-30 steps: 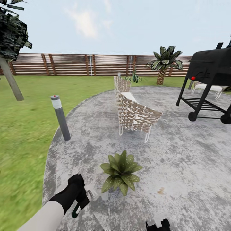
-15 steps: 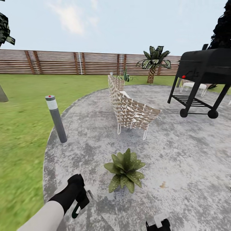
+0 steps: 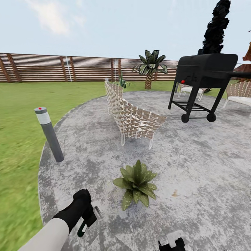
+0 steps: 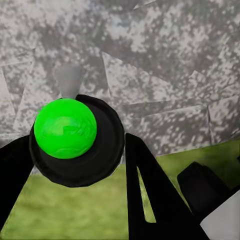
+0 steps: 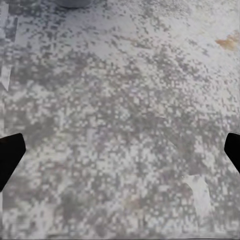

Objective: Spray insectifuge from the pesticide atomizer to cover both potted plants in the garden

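One potted plant (image 3: 136,183), a low rosette of broad green leaves dotted with pale specks of insectifuge (image 3: 127,198), stands on the round stone patio of the garden (image 3: 195,167). My left gripper (image 3: 87,218) is low on the left side of the head view, just short of the plant, shut on the pesticide atomizer (image 3: 82,228). In the left wrist view the atomizer's bright green end (image 4: 65,127) sits between the black fingers (image 4: 147,195) of the left gripper (image 4: 75,150). My right gripper (image 3: 170,244) hangs open above bare stone. Its finger tips (image 5: 10,155) stand wide apart, and the rim of the plant's grey pot (image 5: 75,2) shows beyond them.
A woven chair (image 3: 134,116) stands behind the plant, with a small spiky plant (image 3: 121,82) past it. A grey bollard lamp (image 3: 50,134) marks the patio's left edge. A black grill (image 3: 202,83) is at the right. Lawn (image 3: 21,139), a slatted fence (image 3: 69,68) and a palm (image 3: 150,66) lie beyond.
The head view has swung right, so chair, lamp and palm sit further left and the grill shows in full. Both arms keep their places in the picture.
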You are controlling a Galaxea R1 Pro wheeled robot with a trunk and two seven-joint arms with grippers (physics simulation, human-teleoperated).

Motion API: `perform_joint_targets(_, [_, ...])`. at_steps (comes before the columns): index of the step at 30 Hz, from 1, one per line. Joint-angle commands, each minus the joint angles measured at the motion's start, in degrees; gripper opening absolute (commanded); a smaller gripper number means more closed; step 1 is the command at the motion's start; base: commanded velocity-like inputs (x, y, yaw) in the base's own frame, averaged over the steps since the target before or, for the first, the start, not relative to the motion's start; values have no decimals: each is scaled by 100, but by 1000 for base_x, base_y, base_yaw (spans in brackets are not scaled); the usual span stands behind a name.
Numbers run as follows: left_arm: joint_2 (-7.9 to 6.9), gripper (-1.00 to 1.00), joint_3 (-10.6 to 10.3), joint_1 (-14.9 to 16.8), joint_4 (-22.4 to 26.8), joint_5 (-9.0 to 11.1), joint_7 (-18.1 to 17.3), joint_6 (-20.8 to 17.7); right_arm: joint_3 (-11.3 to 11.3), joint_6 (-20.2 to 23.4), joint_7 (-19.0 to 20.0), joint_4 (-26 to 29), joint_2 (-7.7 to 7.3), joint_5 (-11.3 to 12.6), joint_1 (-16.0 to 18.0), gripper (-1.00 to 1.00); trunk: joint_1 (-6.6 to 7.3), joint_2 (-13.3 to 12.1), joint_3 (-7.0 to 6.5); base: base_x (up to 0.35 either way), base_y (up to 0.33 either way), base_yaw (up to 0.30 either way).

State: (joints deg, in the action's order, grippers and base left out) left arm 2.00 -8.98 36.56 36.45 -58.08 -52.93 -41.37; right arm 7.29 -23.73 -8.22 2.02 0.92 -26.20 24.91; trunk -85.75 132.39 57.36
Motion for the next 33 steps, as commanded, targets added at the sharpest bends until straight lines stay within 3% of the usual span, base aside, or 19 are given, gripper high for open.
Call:
perform_joint_targets(1, [-4,-100,-8,0,11,-37,-42,-21,45,-17,-30,-9,1,-61,5,100,0,2,5,68,336,-288])
perform_joint_targets(8, [3,-100,-6,-2,11,-35,-42,-21,44,-17,-30,-9,5,-61,5,100,0,2,5,73,336,-288])
perform_joint_targets(11, [-4,-100,-19,-10,-5,-41,-64,661,44,-17,-30,-9,4,-66,5,100,0,2,5,22,267,-288])
perform_joint_targets(14, [-106,-100,-70,2,-60,-308,-103,942,44,-17,-30,-9,5,-68,5,100,0,2,5,2,31,-288])
perform_joint_targets(30, [-182,-100,-28,84,128,-347,52,859,44,-17,-30,-9,4,-70,5,100,0,2,5,0,0,-244])
perform_joint_targets(33, [-318,-100,-18,349,121,-329,-279,785,44,-17,-30,-9,-9,-76,5,100,0,2,5,0,0,-11])
